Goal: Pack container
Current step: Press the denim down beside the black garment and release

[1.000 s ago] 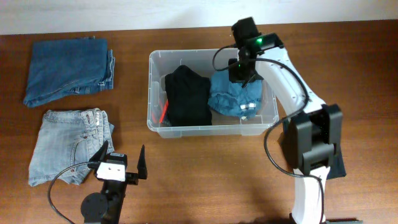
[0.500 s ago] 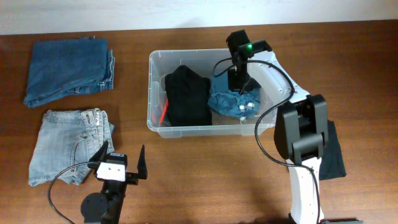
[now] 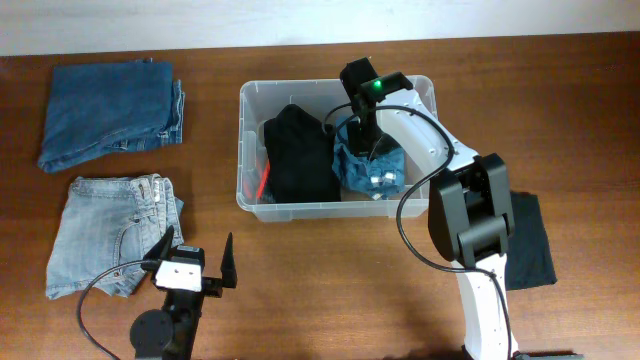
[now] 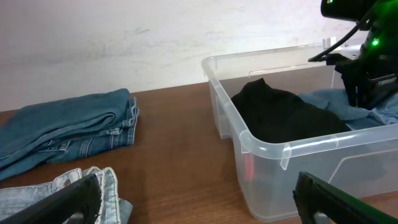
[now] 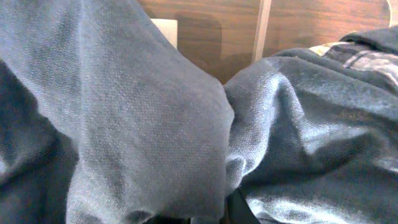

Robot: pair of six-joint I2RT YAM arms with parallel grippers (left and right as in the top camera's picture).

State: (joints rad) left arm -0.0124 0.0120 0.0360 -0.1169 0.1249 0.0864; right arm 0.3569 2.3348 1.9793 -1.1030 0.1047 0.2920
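Note:
The clear plastic container [image 3: 247, 95] stands mid-table. A folded black garment [image 3: 300, 155] fills its left half and a crumpled blue garment [image 3: 368, 172] lies beside it on the right. My right gripper [image 3: 362, 135] reaches down into the container, shut on the blue garment. In the right wrist view that blue cloth [image 5: 155, 112] covers nearly everything and drapes over the right gripper [image 5: 211, 214]. My left gripper [image 3: 197, 250] rests open near the front edge, empty. In the left wrist view the left gripper [image 4: 196, 208] faces the container [image 4: 267, 146].
Folded dark blue jeans [image 3: 110, 112] lie at the back left, with light blue jeans [image 3: 115, 232] in front of them, close to my left gripper. A dark cloth [image 3: 530, 240] lies on the table to the right of the right arm's base.
My right gripper has moved down inside the container, with the blue garment still beside the black one. The left arm has not moved.

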